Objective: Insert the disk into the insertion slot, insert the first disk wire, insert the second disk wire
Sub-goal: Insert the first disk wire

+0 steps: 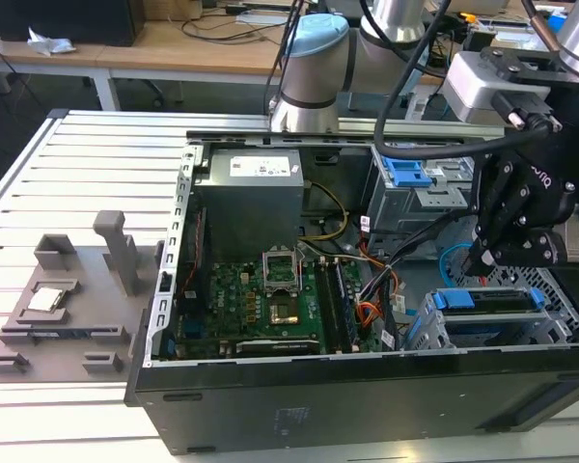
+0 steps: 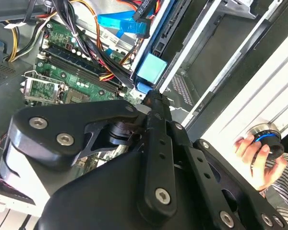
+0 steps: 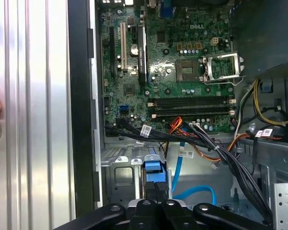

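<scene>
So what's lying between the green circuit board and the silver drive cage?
A bundle of black, orange and red wires, seen in the exterior view between the circuit board and the drive cage.

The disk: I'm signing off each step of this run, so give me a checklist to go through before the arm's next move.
1. Disk in the insertion slot: ok, it lies inside; fully home, cannot tell.
2. Gripper lined up with the disk: ok, close over its blue-framed end.
3. Blue cable plugged into the disk: cannot tell; it runs down beside the slot.
4. Black wire bundle out of the gripper's way: ok, it passes to one side.
5. Person's hand outside the case: ok, over the slatted table, holding a round knob.
</scene>
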